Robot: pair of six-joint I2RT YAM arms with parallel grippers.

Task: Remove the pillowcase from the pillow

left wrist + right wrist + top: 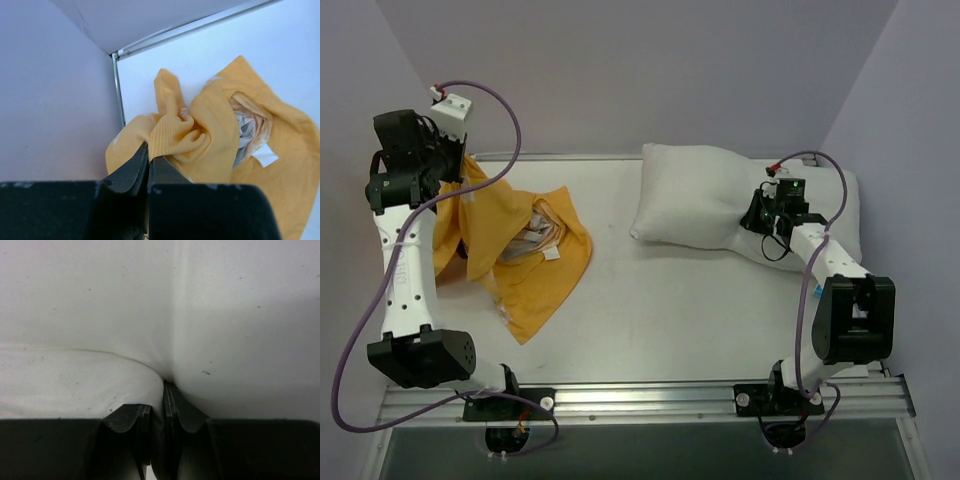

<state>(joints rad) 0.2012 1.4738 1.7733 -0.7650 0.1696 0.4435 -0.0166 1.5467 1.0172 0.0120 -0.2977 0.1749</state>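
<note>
We find the pillowcase (pixel 535 265) crumpled at left of the top view, well apart from the pillow (pixel 695 195) at upper right. The left gripper (pixel 148 162) pinches a fold of it, which we judge soft and light. The right gripper (pixel 164 390) nips the pillow's squashy skin. Hems look the surest hold.

The left arm (pixel 400 262) is held steeply upright at the far left, the left gripper (pixel 148 151) clamped on a pillowcase (pixel 210 125) fold — the right arm (pixel 825 262) is stretched forward, the right gripper (pixel 164 386) pinched into the pillow (pixel 225 315).
</note>
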